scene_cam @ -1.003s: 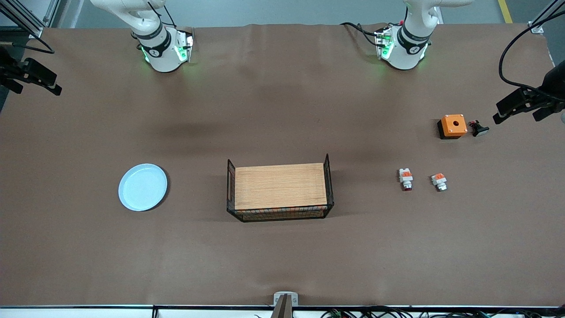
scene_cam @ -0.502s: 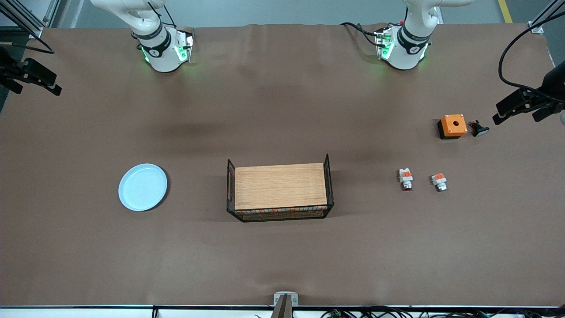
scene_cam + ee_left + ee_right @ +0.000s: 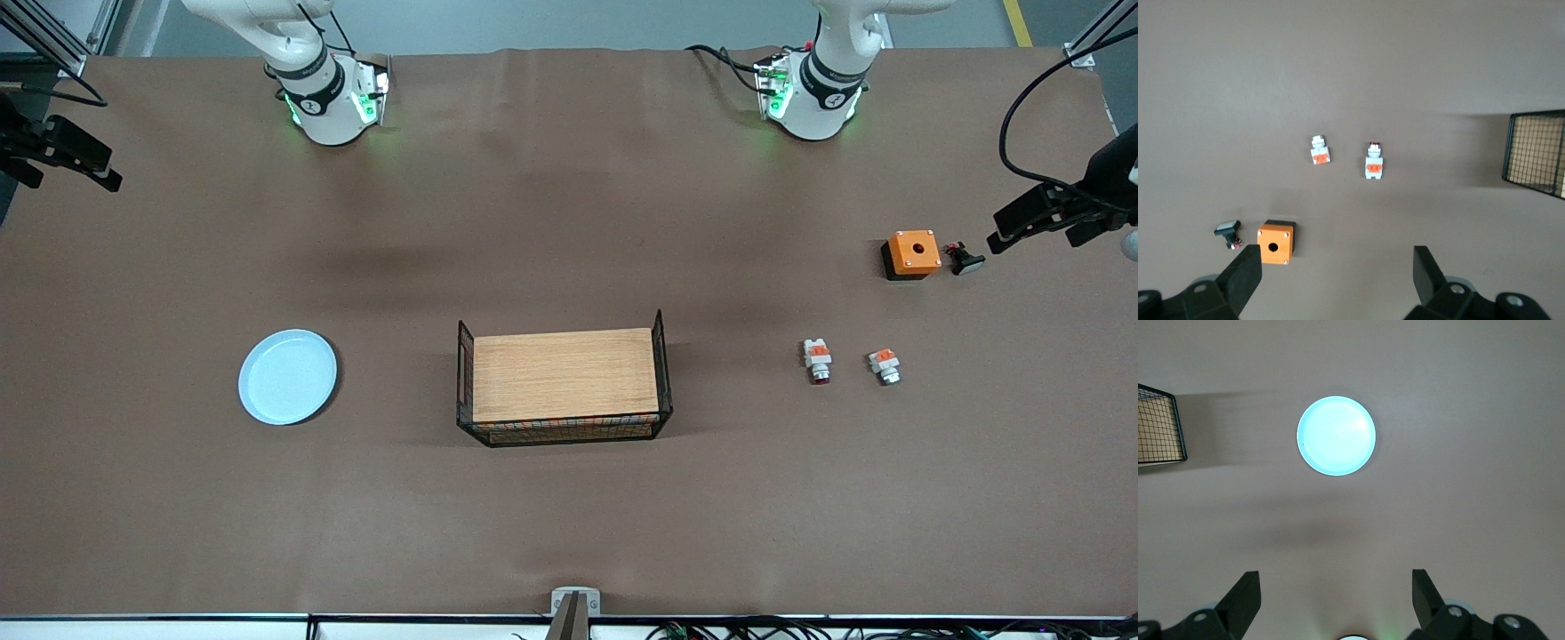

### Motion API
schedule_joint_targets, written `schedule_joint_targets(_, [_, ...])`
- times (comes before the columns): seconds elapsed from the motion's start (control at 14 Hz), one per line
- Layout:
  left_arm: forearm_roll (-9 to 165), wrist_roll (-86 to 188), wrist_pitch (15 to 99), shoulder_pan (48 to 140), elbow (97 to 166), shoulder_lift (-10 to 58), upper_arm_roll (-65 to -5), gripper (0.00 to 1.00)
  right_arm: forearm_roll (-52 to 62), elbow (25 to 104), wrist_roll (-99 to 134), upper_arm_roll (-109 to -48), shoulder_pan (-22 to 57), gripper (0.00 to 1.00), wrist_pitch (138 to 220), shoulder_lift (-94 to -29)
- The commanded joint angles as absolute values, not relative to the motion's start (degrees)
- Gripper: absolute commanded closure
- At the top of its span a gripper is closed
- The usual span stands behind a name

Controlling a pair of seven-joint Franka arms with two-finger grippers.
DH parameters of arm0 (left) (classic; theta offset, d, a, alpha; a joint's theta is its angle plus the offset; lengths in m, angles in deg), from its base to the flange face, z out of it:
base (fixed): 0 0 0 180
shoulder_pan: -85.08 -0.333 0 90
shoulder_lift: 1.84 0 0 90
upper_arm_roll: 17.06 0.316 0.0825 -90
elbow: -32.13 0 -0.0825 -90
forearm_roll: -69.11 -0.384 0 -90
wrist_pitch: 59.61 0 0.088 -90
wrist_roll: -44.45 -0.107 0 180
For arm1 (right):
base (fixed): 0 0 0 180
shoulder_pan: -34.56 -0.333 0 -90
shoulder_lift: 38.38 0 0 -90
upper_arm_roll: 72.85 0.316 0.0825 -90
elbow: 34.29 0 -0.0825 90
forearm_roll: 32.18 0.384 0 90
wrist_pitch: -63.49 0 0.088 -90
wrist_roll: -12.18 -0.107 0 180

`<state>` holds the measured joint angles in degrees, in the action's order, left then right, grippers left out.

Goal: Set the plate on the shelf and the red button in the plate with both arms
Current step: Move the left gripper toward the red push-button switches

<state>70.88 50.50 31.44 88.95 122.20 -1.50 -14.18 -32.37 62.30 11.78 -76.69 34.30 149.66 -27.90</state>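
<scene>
Two task items are lying untouched, nothing yet placed: the plate (image 3: 288,377) sitting at the front view's lower left, the red button (image 3: 817,360) at its right, while the left gripper (image 3: 1338,279) and right gripper (image 3: 1337,600) are hanging high overhead, jaws spread, holding nothing.
</scene>
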Motion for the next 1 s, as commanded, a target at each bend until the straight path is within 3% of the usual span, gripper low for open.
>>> schedule_joint_targets(0.0, [71.75,51.48,29.25,89.38,121.16,2.54,-14.42,0.00,-33.33,61.69,12.18,-76.54,35.00,0.00,149.44,-27.40])
schedule_joint_targets(0.29, [73.85,53.06,30.56,90.44,123.26,7.30,-14.51,0.00,-33.33,60.99,12.00,-76.80,35.27,0.00,149.53,-31.69])
schedule_joint_targets(0.72, [73.86,54.38,48.38,90.88,137.75,7.92,-16.96,0.00,-32.97,60.81,15.51,-76.80,38.52,0.00,154.00,-35.48])
schedule_joint_targets(0.93, [73.16,55.17,54.01,90.79,139.09,12.13,-18.11,0.00,-32.89,60.46,15.61,-76.80,38.43,0.00,154.54,-39.70])
